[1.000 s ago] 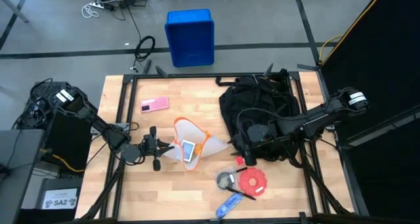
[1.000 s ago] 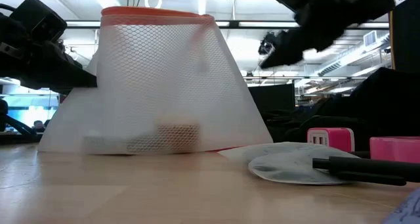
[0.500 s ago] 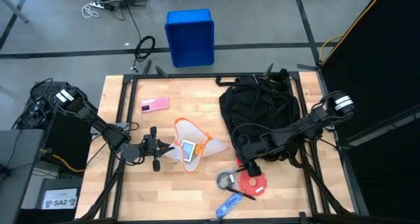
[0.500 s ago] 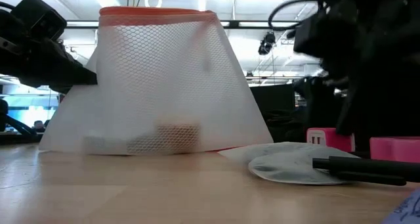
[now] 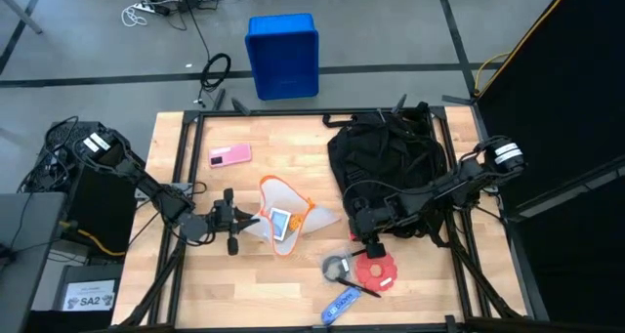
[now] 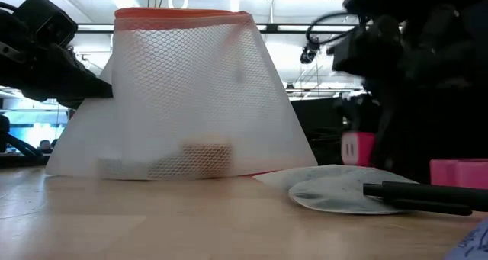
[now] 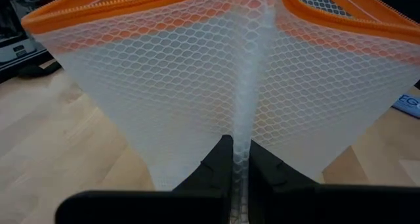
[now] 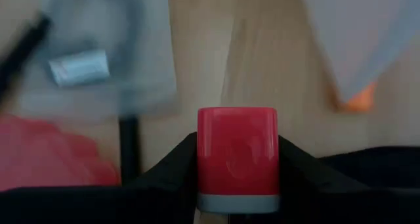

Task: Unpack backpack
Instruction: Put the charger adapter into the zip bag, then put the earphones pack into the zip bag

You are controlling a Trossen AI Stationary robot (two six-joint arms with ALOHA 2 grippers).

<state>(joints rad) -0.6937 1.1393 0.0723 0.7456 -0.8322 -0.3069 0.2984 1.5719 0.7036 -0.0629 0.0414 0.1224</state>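
Backpack [image 5: 386,157] lies just behind right tool [image 5: 370,245].

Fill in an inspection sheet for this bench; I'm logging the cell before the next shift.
Surface: wooden table, bare patches between items.
Job's things: backpack slumped at the right rear, straps spilling.
Clutter: mesh pouch mid-table; pink phone; red flat item; grey disc; blue packet.
Grippers: left gripper pinches the pouch's seam; right gripper holds a small red block in front of the backpack.
Cables: coiled black cable and loose leads on the floor.
Surroundings: blue crate behind the table.
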